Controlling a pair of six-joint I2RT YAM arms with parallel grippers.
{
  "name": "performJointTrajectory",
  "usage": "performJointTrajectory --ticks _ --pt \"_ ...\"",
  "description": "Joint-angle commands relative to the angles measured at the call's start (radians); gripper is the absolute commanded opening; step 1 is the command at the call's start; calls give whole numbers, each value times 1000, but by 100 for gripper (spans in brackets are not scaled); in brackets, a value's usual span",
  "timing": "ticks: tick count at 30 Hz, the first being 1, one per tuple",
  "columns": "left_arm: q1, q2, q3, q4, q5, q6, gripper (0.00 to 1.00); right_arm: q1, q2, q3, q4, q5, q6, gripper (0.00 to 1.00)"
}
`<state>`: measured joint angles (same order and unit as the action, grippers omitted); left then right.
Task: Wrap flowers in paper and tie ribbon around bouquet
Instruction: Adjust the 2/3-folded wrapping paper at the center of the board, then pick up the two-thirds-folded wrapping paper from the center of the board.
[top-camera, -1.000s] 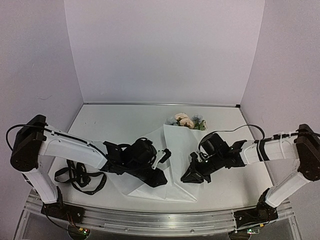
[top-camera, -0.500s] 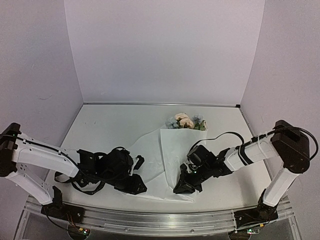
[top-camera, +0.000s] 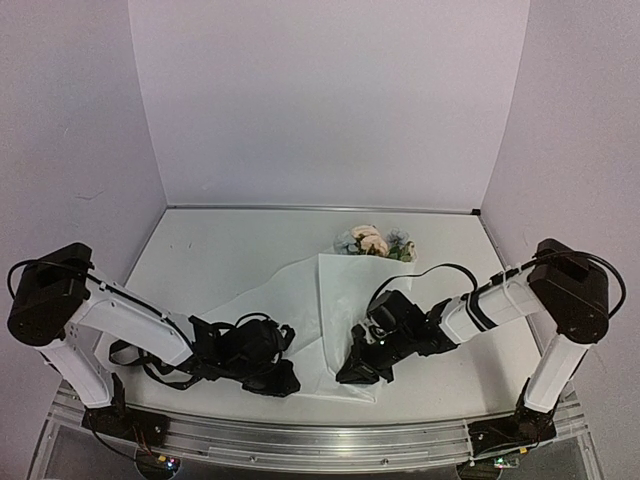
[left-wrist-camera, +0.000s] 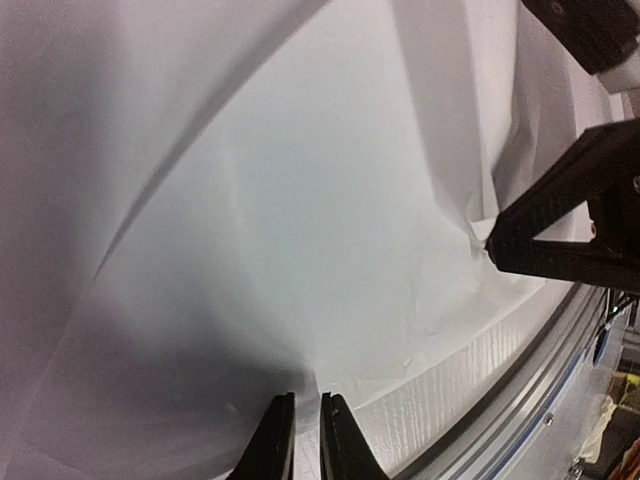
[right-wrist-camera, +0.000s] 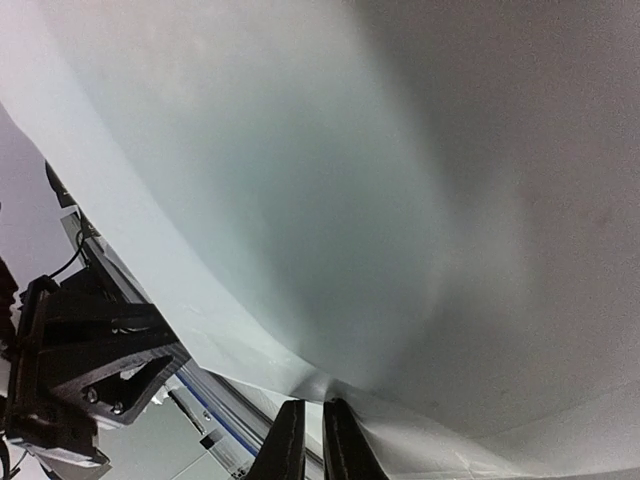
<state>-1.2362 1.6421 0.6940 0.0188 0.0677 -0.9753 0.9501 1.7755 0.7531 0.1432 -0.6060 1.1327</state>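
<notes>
— Where are your pincers?

— Both are low at the bottom middle of the overhead view. My left pincer (top-camera: 283, 380) sits at the near edge of the paper (top-camera: 290, 310). My right pincer (top-camera: 347, 375) is just to its right, at the paper's near corner.

— Apart or together?

— Together, each one clamped on the paper. In my left wrist view the sheet's edge runs down into the narrow slit between my fingers (left-wrist-camera: 278, 440). In the right wrist view the sheet puckers to a point just above my fingers (right-wrist-camera: 290, 445).

— And the flowers?

— The flowers (top-camera: 375, 243) lie on the worktop (top-camera: 230, 250), above and right of centre. Only the blooms show past the paper's far edge. A folded panel covers the stems.
</notes>
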Motion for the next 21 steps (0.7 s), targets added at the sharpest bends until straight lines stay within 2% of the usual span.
performJointTrajectory --ticks 1,7,14,18,21 --pt "-5 -44 -84 -1 -118 -113 11 6 32 -3 8 44 7 9" --pt "-13 -210 -223 -136 -211 -240 12 5 40 -13 21 44 6 8" --pt "-14 -411 -292 -405 -356 -430 15 5 52 -16 38 40 9 8" --pt "-14 -531 -281 -434 -398 -438 24 5 55 -15 46 37 15 9" --pt "-13 -601 -271 -391 -410 -423 28 5 50 -12 46 37 15 9"
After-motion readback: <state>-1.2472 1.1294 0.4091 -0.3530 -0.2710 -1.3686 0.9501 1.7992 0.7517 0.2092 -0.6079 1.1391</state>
